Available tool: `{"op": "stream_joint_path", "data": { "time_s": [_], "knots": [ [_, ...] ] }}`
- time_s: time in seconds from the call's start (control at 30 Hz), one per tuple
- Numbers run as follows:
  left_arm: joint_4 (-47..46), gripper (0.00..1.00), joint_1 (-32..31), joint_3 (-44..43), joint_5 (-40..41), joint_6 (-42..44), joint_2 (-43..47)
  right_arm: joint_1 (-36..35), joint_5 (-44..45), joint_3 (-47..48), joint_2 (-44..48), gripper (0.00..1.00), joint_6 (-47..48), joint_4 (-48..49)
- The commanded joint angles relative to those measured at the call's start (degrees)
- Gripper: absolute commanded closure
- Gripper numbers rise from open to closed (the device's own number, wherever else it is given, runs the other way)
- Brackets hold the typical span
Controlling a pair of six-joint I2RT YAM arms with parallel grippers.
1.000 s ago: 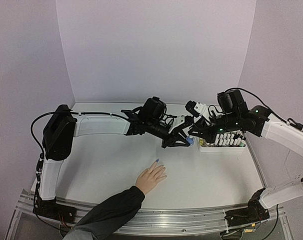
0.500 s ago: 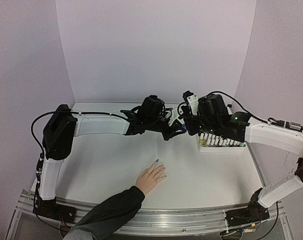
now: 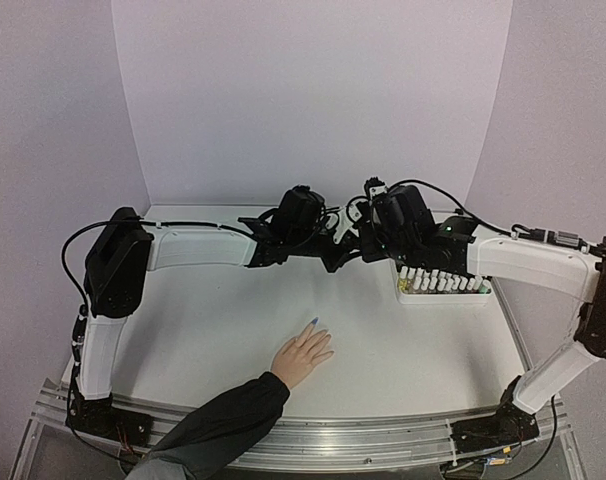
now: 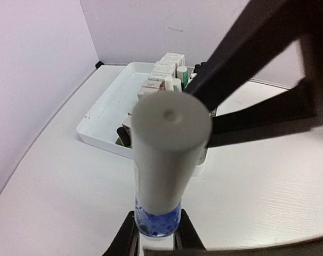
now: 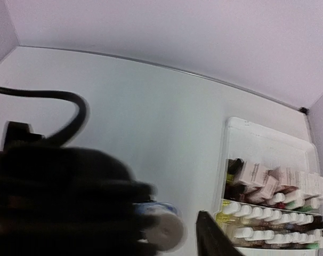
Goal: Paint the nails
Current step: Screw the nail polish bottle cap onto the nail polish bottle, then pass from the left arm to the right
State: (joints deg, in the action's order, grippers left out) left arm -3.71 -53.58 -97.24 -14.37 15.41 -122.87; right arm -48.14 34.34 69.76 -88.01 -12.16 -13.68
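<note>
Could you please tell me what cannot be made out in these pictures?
- nails: top view, too small; only one blue tip shows.
- right pincer: blurred in both wrist views; whether it touches the bottle cap is unclear.
- left pincer: left wrist view, the bottom edge cuts most of it off.

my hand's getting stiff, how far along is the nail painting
Early. Done: one nail on the hand shows blue. In hand: the left gripper grips the blue polish bottle, white cap on, with the right gripper at the cap. Left: the other nails show no blue.
</note>
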Motion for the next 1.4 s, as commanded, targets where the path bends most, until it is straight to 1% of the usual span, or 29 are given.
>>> {"op": "stream_joint_path", "data": {
  "time_s": [0.0,0.03,0.1,0.17,0.27,0.37,0.43,0.47,0.5,0.57,0.67,0.8,0.9,0.93,1.0,1.23,1.37],
  "knots": [
    [-5.2,1.00,-3.2,-3.2,-3.2,4.1,1.7,0.1,-3.3,0.4,1.3,0.17,2.0,-1.6],
    [-4.7,1.00,-3.2,-3.2,-3.8,4.3,1.7,0.1,-3.8,-0.2,2.6,0.10,3.3,-1.7],
    [-3.8,1.00,-3.2,-3.1,-4.8,5.1,1.7,0.1,-4.7,-1.7,5.3,0.06,6.6,-1.9],
    [-2.5,1.00,-3.1,-3.3,-5.7,5.7,1.6,0.2,-6.9,-3.5,8.5,0.05,10.6,-2.5],
    [-1.2,1.00,-2.8,-3.2,-6.8,6.2,1.5,0.4,-14.2,-6.0,14.1,0.04,17.6,-5.6],
    [-0.6,1.00,-2.4,-2.8,-8.7,6.7,1.9,1.9,-25.6,-7.9,21.1,0.04,23.8,-12.0],
    [0.3,1.00,-2.2,-2.7,-12.5,7.8,2.2,4.3,-33.6,-8.6,25.7,0.04,27.3,-16.4],
    [1.2,1.00,-2.1,-2.7,-15.0,8.8,2.2,5.9,-39.5,-8.5,27.4,0.04,29.2,-19.3],
    [2.4,1.00,-2.0,-3.0,-17.4,9.9,2.2,7.5,-43.5,-7.9,28.4,0.04,31.3,-22.0],
    [5.7,1.00,-2.0,-3.6,-22.5,12.3,2.1,9.6,-48.7,-5.6,29.0,0.05,35.9,-27.5],
    [9.1,1.00,-2.0,-4.5,-27.6,15.6,2.1,10.4,-50.0,-2.2,26.4,0.08,40.9,-32.8],
    [12.7,1.00,-2.0,-5.4,-32.1,18.6,2.0,10.8,-51.5,0.6,22.8,0.16,46.1,-33.3],
    [15.2,1.00,-2.0,-5.9,-34.0,20.6,2.0,11.1,-54.4,3.3,19.1,0.20,48.1,-33.2],
    [16.2,1.00,-2.0,-6.1,-34.8,21.4,1.9,11.1,-55.1,4.2,18.1,0.24,48.5,-33.1],
    [17.8,1.00,-2.0,-6.4,-36.0,22.4,2.0,11.2,-55.2,5.4,16.5,0.36,49.3,-32.8],
    [18.3,1.00,-2.1,-6.2,-36.8,23.0,2.3,11.4,-59.0,5.7,15.4,0.56,48.9,-31.8],
    [18.2,1.00,-2.1,-7.0,-37.2,22.4,1.8,11.5,-59.5,4.2,15.3,0.62,47.9,-30.8]
  ]
}}
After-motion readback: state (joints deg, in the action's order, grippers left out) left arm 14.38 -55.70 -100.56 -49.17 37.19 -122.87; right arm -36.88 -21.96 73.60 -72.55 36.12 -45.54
